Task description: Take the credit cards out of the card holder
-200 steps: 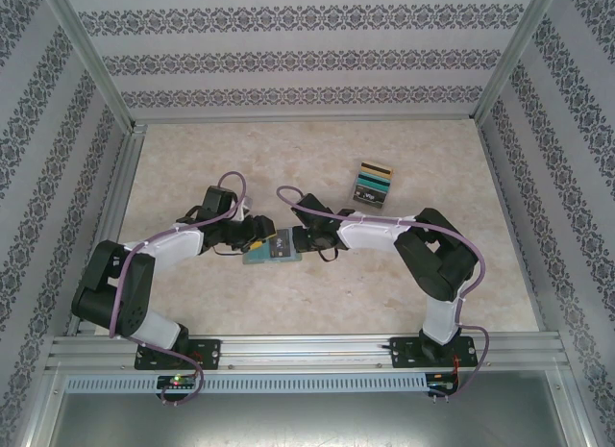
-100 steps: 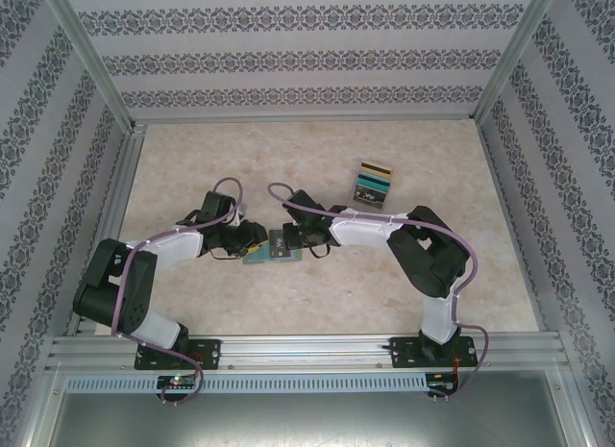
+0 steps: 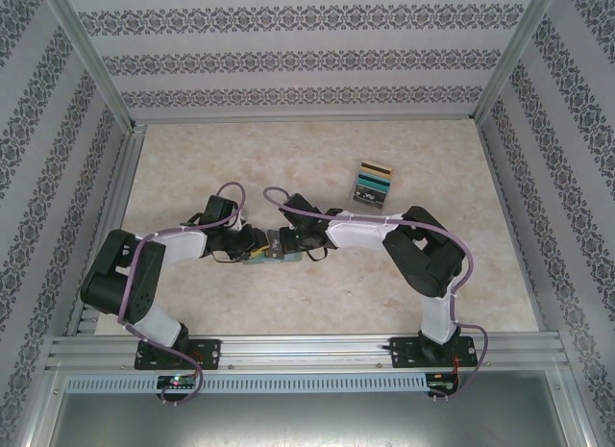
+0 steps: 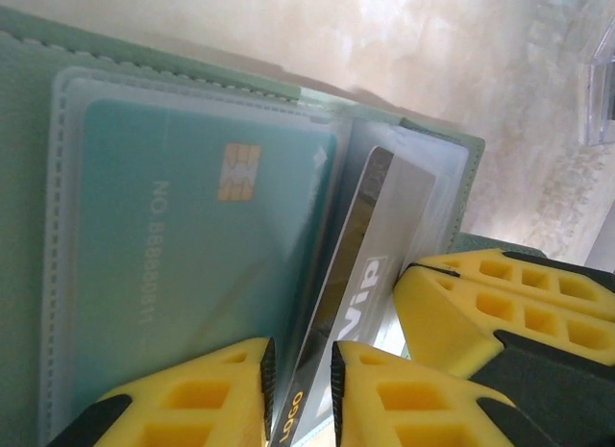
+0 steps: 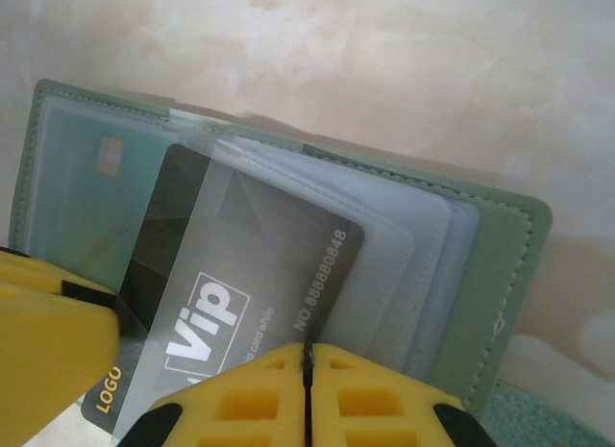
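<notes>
Slippage looms — left fingers (image 4: 252,389) don't yet pinch the grey card (image 4: 357,274), right fingers (image 5: 288,394) clenched shut at the card holder (image 5: 495,274).

card holder (image 5: 500,274): matt, stitched | sleeves (image 5: 432,237): clear glossy plastic

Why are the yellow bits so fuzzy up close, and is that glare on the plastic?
Left wrist view: yellow fingertips blur, being close to the lens; the clear plastic sleeve lays milky sheen over the teal chip card. Right wrist view: grey VIP card reads clearly, pale tabletop washes out.
</notes>
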Controlling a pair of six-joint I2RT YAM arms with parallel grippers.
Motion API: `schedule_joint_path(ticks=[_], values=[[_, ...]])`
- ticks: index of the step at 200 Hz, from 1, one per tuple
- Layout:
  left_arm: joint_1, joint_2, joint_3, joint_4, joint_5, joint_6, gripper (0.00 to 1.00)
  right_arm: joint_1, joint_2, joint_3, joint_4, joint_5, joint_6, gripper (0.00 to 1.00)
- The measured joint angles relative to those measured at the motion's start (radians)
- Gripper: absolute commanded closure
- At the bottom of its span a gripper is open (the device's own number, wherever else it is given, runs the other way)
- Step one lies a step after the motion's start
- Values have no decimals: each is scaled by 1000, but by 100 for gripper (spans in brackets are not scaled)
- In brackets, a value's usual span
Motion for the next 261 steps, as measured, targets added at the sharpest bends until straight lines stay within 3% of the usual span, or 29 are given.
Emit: schedule_joint_path(ticks=[30, 48, 131, 261], values=[[0, 7, -5, 22, 3, -3, 78, 0, 0, 0, 0, -3, 1, 90], [0, 9, -7, 32, 2, -6, 84, 0, 0, 0, 0, -3, 1, 90], [0, 18, -19, 65, 6, -4, 97, 0, 0, 0, 0, -2, 1, 90], [6, -105, -88, 72, -117, 11, 100, -8, 0, -6, 10, -3, 1, 90]])
